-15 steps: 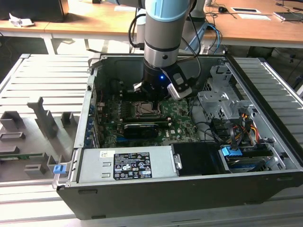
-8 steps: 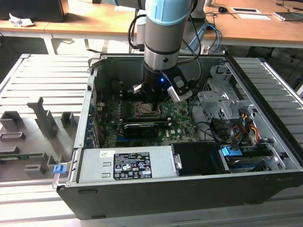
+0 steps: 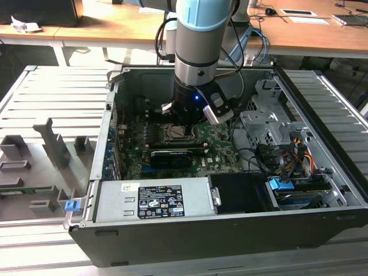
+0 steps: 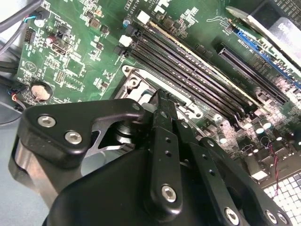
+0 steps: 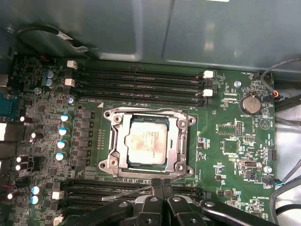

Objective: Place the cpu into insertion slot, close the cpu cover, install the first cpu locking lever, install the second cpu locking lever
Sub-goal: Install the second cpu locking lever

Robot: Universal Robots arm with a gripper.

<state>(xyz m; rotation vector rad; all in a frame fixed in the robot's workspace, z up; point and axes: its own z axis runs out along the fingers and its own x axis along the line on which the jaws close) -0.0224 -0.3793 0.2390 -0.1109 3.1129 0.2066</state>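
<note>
The cpu (image 5: 148,143) lies flat in the insertion slot (image 5: 107,163) on the green motherboard, silvery-tan top showing. The cpu cover (image 5: 118,137) is down over it, framing the chip. A thin metal locking lever (image 5: 126,193) sticks out at a slant over the dark memory slots beside the socket, its end meeting my fingertips. My gripper (image 5: 162,182) stands at that socket edge with the black fingers (image 4: 162,101) pressed together; whether the lever is clamped between them I cannot tell. In the exterior view the arm hangs straight over the socket (image 3: 174,132) inside the open case.
Long black memory slots (image 5: 141,80) flank the socket on two sides. A coin battery (image 5: 249,103) and capacitors (image 5: 63,136) stand on the board. A black card (image 3: 171,156), power supply (image 3: 155,201), drive cage (image 3: 270,123) and cable bundle (image 3: 290,150) fill the case.
</note>
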